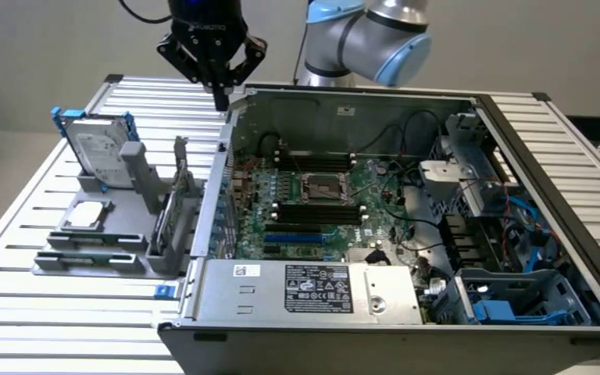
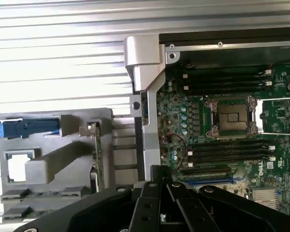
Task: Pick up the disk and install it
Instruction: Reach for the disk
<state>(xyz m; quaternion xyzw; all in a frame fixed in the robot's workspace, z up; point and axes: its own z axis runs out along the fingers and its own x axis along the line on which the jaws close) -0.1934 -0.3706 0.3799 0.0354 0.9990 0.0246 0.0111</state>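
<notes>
the disk (image 1: 100, 150) stands on edge in the grey holder (image 1: 150, 183) on the bench (image 1: 29, 312), long axis upright, at the exterior view's left of the open computer case (image 1: 362, 95). the gripper (image 1: 219, 97) hangs over the case's corner, fingers pressed together and empty. the disk lies lower, toward the exterior view's left, well apart.

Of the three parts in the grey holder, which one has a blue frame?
The disk, standing upright at the far end of the holder. The flat silver chip and the thin green-grey card have no blue.
</notes>
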